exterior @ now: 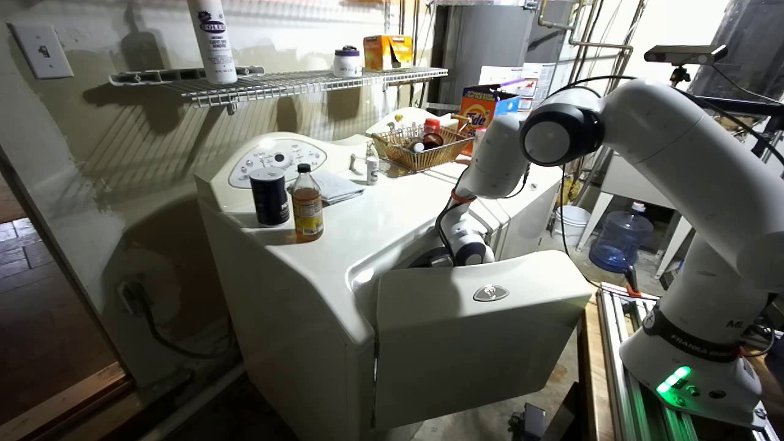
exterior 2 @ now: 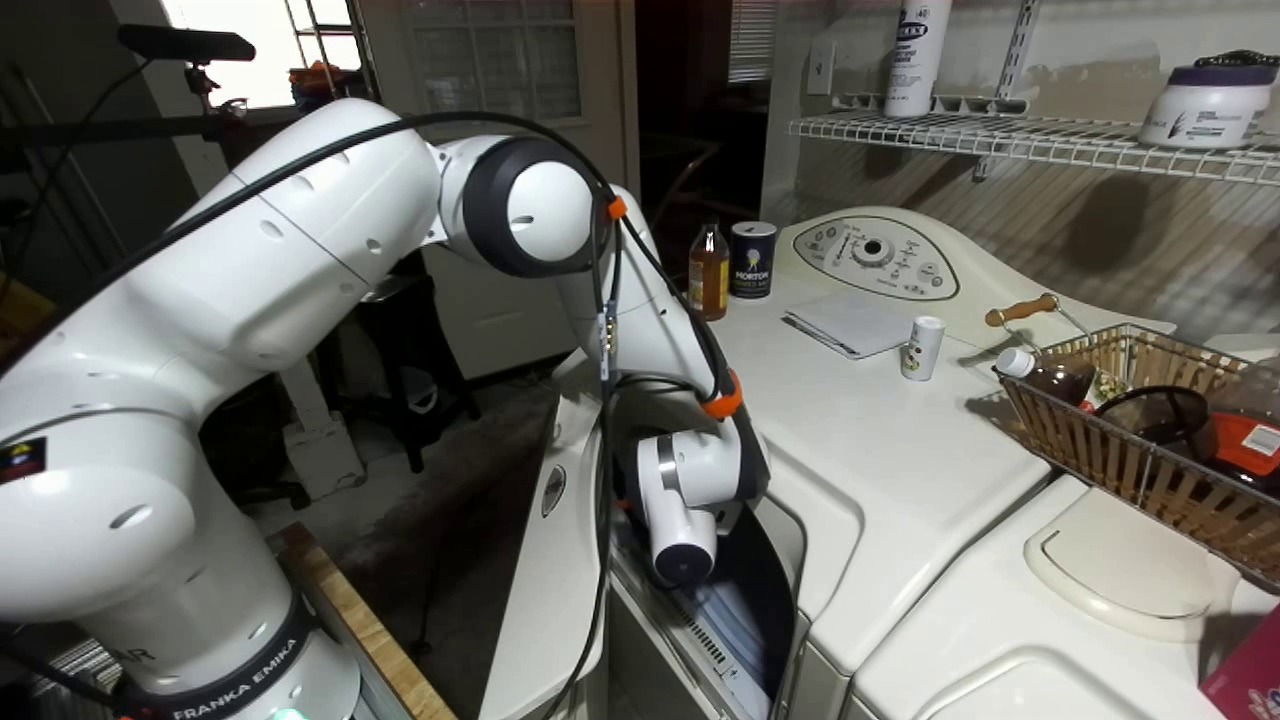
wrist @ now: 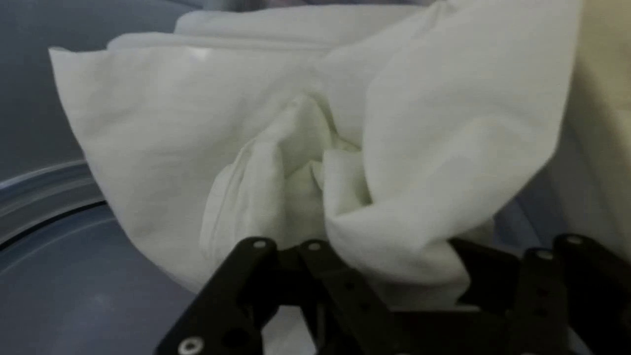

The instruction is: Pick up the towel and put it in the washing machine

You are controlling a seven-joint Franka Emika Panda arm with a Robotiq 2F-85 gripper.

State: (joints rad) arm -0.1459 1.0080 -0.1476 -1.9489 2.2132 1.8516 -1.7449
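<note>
The towel (wrist: pixel 222 123) is a pale, crumpled cloth that fills the middle of the wrist view. It lies against the grey drum (wrist: pixel 79 286) inside the washing machine. My gripper (wrist: pixel 406 254) has its fingers close together and is slightly open, with a fold of towel bunched loosely between them. Some of the towel covers part of the fingers. The white washing machine (exterior: pixel 294 288) also shows in an exterior view (exterior 2: pixel 850 400), with its front door (exterior: pixel 478 355) swung open. The arm's wrist reaches into the opening. Both exterior views hide the towel and the gripper's fingertips.
A dark salt canister (exterior: pixel 269 199) and an amber bottle (exterior: pixel 307 211) stand on the machine top. A folded paper (exterior 2: pixel 855 320), a small white shaker (exterior 2: pixel 921 348) and a wicker basket (exterior 2: pixel 1150 480) are there too. A wire shelf (exterior: pixel 306 86) hangs above.
</note>
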